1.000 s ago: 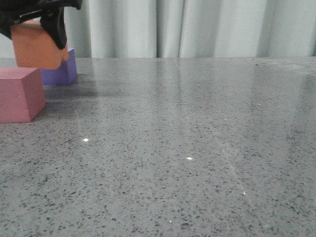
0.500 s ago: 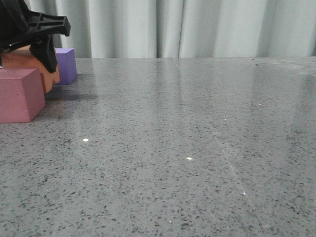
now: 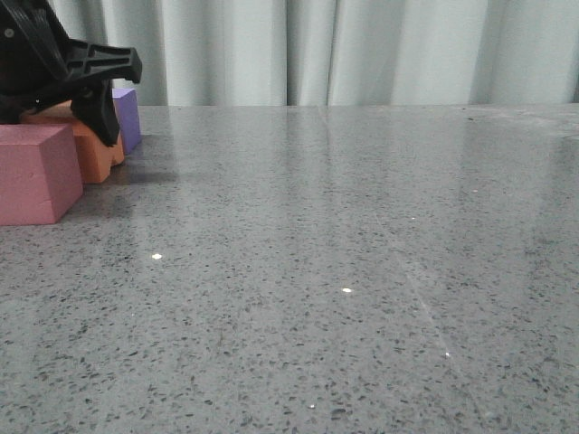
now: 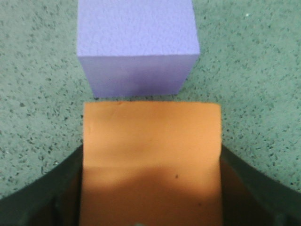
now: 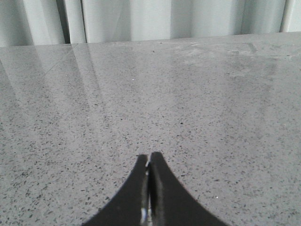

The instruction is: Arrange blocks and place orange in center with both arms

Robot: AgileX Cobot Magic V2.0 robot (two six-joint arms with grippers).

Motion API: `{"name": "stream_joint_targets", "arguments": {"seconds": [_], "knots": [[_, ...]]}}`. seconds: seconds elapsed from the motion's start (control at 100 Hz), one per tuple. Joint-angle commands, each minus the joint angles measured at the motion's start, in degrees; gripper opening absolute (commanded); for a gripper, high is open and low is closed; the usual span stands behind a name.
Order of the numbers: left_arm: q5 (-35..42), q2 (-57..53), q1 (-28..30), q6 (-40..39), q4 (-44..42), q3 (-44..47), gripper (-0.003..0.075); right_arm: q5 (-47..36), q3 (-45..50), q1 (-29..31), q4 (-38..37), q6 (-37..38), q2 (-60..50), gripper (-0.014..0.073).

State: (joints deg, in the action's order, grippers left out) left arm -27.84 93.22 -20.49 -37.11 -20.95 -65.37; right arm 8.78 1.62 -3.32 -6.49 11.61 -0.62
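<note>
Purple block [image 4: 136, 44] just beyond orange block [image 4: 151, 160]; pink block [image 3: 36, 172] beside it. Left tool [image 3: 68, 77] clamped on orange; right tool [image 5: 149, 188] together.

L gripper [image 3: 68, 113] low at far left of desk, fingers [image 4: 56, 193] either side of orange cube [image 4: 151, 160], clamped on it. R gripper [image 5: 149, 162] w/ fingertips pressed together, nothing between, just above desk.

Black left gripper [image 3: 63, 86], wide ribbed bar, tapered fingers [image 5: 157, 188] (matte)
</note>
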Motion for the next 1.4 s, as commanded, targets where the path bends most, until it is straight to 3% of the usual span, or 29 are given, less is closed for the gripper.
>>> {"name": "stream_joint_targets", "arguments": {"seconds": [0.0, 0.16, 0.24, 0.51, 0.91, 1.14, 1.26, 1.39], "knots": [[2.7, -1.4, 0.0, -0.4, 0.2, -1.4, 0.0390, -4.9, -0.8, 0.3, -0.1, -0.5, -1.4, -0.0067], [2.9, -1.0, 0.0, -0.4, 0.6, -1.4, 0.0617, -4.9, -0.8, 0.3, -0.1, -0.5, -1.4, -0.0067], [2.5, -1.0, 0.0, -0.4, 0.6, -1.4, 0.0675, -4.9, -0.8, 0.3, -0.1, -0.5, -1.4, -0.0067], [1.5, -5.1, 0.0, -0.3, 0.6, -2.2, 0.0673, -4.9, -0.8, 0.3, -0.1, -0.5, -1.4, -0.0067], [-5.6, -25.7, 0.0, 3.6, 0.0, -1.3, 0.0673, -4.9, -0.8, 0.3, -0.1, -0.5, -1.4, -0.0067], [-7.0, -40.7, 0.0, 4.3, -2.1, 6.2, 0.0604, -4.9, -0.8, 0.3, -0.1, -0.5, -1.4, -0.0067], [-7.3, -48.5, 0.0, 4.3, -2.7, 11.5, 0.0506, -4.9, -0.8, 0.3, -0.1, -0.5, -1.4, -0.0067], [-7.4, -56.5, 0.0, 4.3, -3.7, 16.8, 0.0351, -4.9, -0.8, 0.3, -0.1, -0.5, -1.4, -0.0067]]}}
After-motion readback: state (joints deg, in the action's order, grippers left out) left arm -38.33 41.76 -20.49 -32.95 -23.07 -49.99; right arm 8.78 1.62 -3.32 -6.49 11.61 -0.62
